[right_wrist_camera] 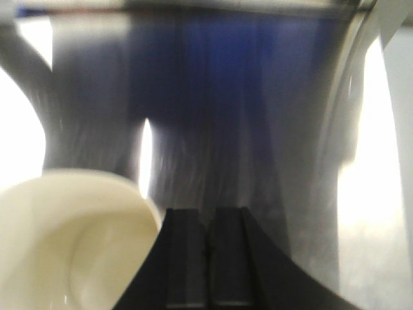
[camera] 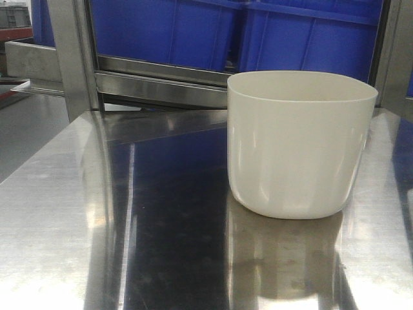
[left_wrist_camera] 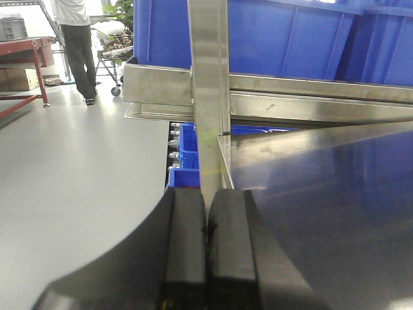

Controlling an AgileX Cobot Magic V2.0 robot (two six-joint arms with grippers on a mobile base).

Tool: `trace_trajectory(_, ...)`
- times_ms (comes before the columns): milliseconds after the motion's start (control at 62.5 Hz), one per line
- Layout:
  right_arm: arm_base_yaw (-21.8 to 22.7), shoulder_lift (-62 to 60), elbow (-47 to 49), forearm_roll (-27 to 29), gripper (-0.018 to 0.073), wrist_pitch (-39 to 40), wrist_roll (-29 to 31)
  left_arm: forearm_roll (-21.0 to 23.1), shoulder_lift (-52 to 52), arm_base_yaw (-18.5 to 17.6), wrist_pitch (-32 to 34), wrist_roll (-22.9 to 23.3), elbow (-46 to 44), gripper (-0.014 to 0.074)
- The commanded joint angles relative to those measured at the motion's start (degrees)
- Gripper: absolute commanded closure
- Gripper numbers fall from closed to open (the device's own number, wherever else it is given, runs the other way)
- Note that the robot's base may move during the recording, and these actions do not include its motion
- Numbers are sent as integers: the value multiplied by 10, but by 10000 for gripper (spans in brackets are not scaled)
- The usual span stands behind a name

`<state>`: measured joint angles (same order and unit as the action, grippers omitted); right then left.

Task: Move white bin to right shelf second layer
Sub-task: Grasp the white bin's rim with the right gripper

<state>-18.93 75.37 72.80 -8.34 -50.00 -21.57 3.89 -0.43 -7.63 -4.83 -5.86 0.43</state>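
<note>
The white bin (camera: 300, 142) stands upright and empty on the shiny steel table (camera: 129, 226), right of centre. In the right wrist view the white bin (right_wrist_camera: 71, 239) shows from above at the lower left, just left of my right gripper (right_wrist_camera: 206, 223), which is shut and empty above the table. My left gripper (left_wrist_camera: 206, 206) is shut and empty near the table's left edge, pointing at a steel rack post (left_wrist_camera: 210, 97). The roller rails of the right shelf second layer are out of view. Neither gripper shows in the front view.
Blue crates (camera: 258, 32) sit on a steel rack level behind the table, behind a steel front bar (camera: 161, 84). More blue crates (left_wrist_camera: 187, 155) lie lower down, left of the table. A person (left_wrist_camera: 77, 39) stands far off on the grey floor at the left.
</note>
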Motion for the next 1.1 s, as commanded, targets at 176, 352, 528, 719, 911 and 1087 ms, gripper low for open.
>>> trace_trajectory(176, -17, 24, 35, -5, 496, -8, 5, 3, -8, -2, 48, 1, 21, 512)
trace_trajectory(352, -19, 29, 35, 10, 333, -24, 49, 3, -8, -2, 48, 1, 21, 512)
trace_trajectory(528, -40, 29, 35, 28, -77, -11, 60, 3, -8, -2, 48, 1, 21, 512)
trace_trajectory(719, -57, 38, 35, 28, -41, -32, 60, 3, -8, -2, 48, 1, 21, 512)
trace_trajectory(911, -56, 49, 35, 28, -41, -58, 60, 3, -8, -2, 48, 1, 21, 512)
trace_trajectory(1087, -56, 68, 35, 28, -41, -62, 60, 3, -8, -2, 48, 1, 21, 512)
